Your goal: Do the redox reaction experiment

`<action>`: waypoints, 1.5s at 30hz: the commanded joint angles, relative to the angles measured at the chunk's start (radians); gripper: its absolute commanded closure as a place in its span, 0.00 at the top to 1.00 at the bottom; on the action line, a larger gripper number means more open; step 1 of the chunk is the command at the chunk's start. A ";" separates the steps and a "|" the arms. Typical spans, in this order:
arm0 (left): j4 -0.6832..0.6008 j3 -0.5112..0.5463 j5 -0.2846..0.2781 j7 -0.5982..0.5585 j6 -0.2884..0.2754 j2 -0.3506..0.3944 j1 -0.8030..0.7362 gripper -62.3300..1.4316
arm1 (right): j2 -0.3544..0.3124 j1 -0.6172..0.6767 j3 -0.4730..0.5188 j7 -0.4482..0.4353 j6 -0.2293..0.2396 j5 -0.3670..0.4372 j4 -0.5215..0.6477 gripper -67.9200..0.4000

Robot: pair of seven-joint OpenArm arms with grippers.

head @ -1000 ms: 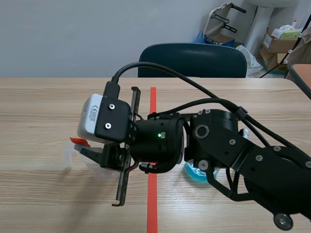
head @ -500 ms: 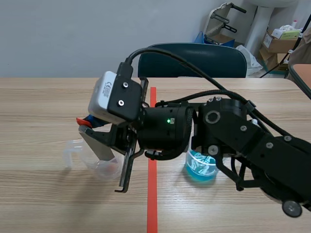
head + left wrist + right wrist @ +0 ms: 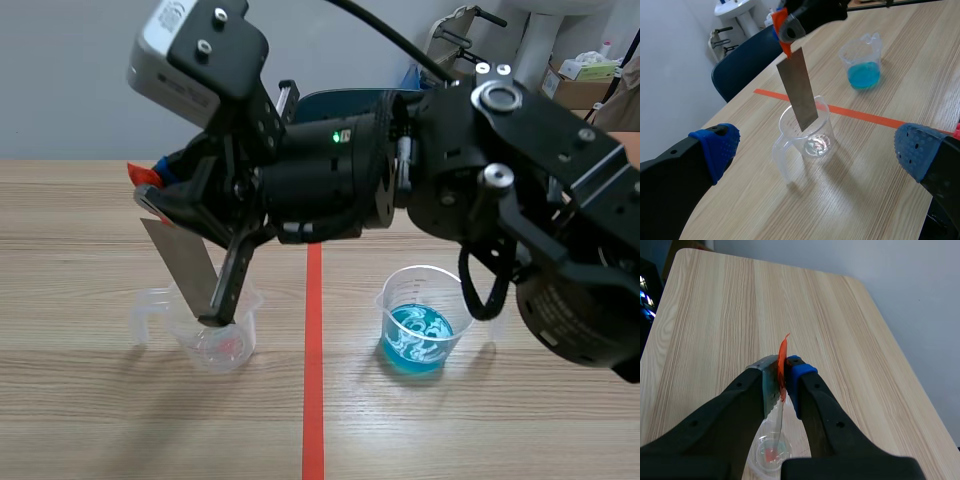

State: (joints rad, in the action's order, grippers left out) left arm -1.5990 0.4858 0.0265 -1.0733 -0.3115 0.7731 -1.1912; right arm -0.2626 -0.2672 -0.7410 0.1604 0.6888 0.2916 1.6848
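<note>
1. Wooden table (image 3: 80, 210), pale grain. An orange-red tape line (image 3: 313, 400) runs along it, away from the robot.
2. Right arm (image 3: 540, 200): bulky and black. It comes in from the right, crosses past the tape line and is raised off the table.
3. Dark teal chair (image 3: 745, 70) at the far edge of the table, well beyond both sets of jaws.
4. Left gripper (image 3: 817, 150): jaws spread wide with nothing between them. Its blue dotted pads (image 3: 720, 145) touch nothing.
5. Right gripper (image 3: 782, 371): jaws clamped tight on the top end of the metal strip (image 3: 799, 90), pointing nearly level over the table.
6. The strip is a flat, dull grey, narrow rectangle. It hangs below the right jaws, slightly tilted.
7. Its lower end sits at the mouth of the clear beaker (image 3: 215, 345). I cannot tell whether it touches the rim.
8. The clear beaker is transparent plastic with a side handle and a pour lip. It stands directly under the right jaws, and ahead of the open left jaws, clear of both pads. It looks empty of liquid, apart from a faint reddish tint at the bottom.
9. Second beaker (image 3: 418, 335): same clear type, holding swirled blue liquid to under half. It stands across the tape line from the first, well off to the side of the right jaws and farther ahead of the left ones.
10. Orange-red tab (image 3: 781, 22) on the strip's top end, pinched in the right jaws and poking out above them.
</note>
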 commanded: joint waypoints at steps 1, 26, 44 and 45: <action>-0.004 0.004 -0.007 -0.012 0.001 -0.003 -0.003 1.00 | 0.021 -0.040 0.002 0.035 -0.003 0.053 0.016 0.02; -0.004 0.004 -0.006 -0.006 0.002 -0.010 -0.003 1.00 | 0.041 -0.182 0.003 0.455 -0.200 0.421 0.222 0.02; -0.004 0.004 -0.006 -0.006 0.002 -0.010 -0.003 1.00 | 0.041 -0.181 0.003 0.455 -0.200 0.420 0.222 0.02; -0.004 0.004 -0.006 -0.006 0.002 -0.010 -0.003 1.00 | 0.041 -0.181 0.003 0.455 -0.200 0.420 0.222 0.02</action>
State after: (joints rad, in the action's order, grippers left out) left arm -1.5986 0.4858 0.0269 -1.0668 -0.3115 0.7700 -1.1912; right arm -0.2245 -0.4339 -0.7410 0.6304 0.4931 0.7048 1.9064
